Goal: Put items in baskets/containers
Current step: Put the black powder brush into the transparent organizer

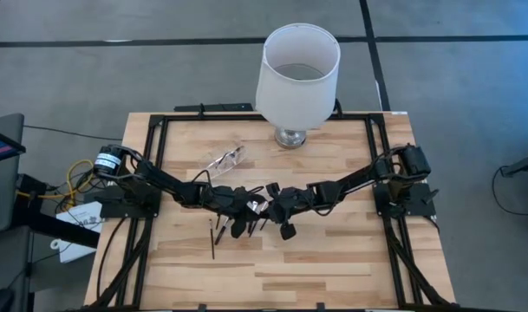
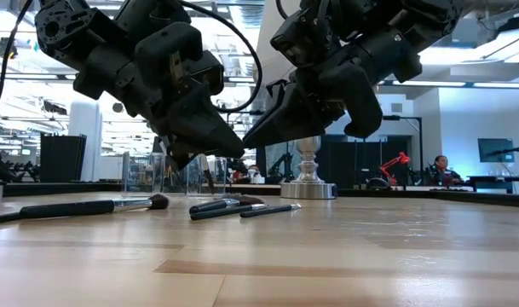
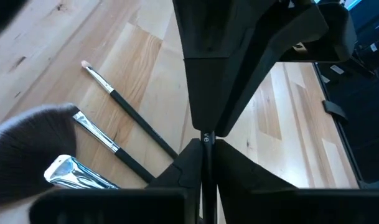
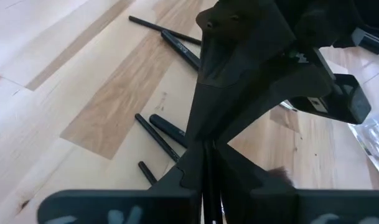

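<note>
- Makeup brushes (image 2: 225,205): you see them lying flat at the centre of the frame in the high view, a loose cluster under the two arms, with a few more (image 1: 214,236) at lower left of it. One is in the pouch already.
- Clear pouch (image 1: 226,159): it rests on the table above and left of the cluster, well apart from the other brushes, so each one still needs carrying over.
- Left gripper (image 3: 205,146): fingers pinched nearly together on a thin dark rod, apparently a brush; judge this a fresh grasp.
- Right gripper (image 4: 206,148): fingers likewise closed on a slim dark shaft, tip to tip with the left, as if for a handover.
- Table (image 1: 333,269): pale wood planks, black frame rails.
- White lampshade (image 1: 298,74): top centre, on its silver base.
- Room: the low view shows screens and a seated person at right.
</note>
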